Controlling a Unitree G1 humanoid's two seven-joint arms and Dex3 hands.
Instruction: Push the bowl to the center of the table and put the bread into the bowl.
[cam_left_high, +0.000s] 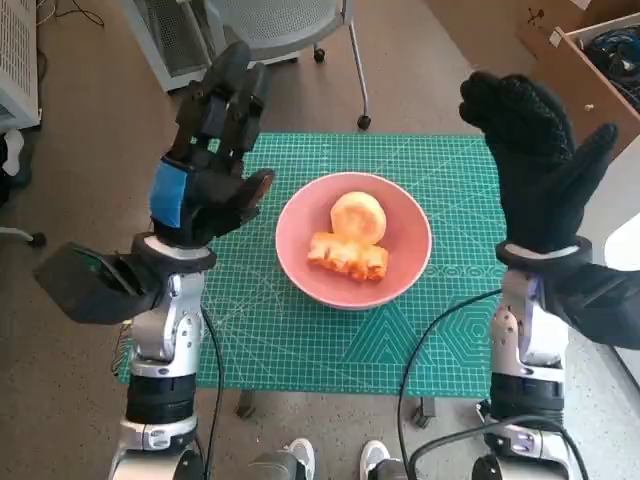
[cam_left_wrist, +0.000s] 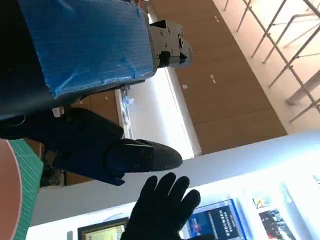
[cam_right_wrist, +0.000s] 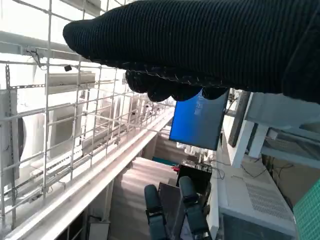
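Note:
A pink bowl (cam_left_high: 400, 265) sits near the middle of the green cutting mat (cam_left_high: 300, 340). Inside it lie a round pale bun (cam_left_high: 358, 215) and an orange, lumpy piece of bread (cam_left_high: 348, 257). My left hand (cam_left_high: 212, 150) is raised to the left of the bowl, fingers spread upward, holding nothing. My right hand (cam_left_high: 535, 160) is raised to the right of the bowl, palm up, also empty. The left wrist view catches a sliver of the bowl's rim (cam_left_wrist: 7, 190) and my gloved right hand (cam_left_wrist: 160, 210) across from it. My left hand's fingers (cam_right_wrist: 185, 210) show in the right wrist view.
An office chair's legs and castors (cam_left_high: 345, 60) stand beyond the table's far edge. A wooden box with cables (cam_left_high: 600, 60) is at the far right. Feet (cam_left_high: 335, 460) show below the table's near edge. Cables (cam_left_high: 420, 370) run across the mat near my right forearm.

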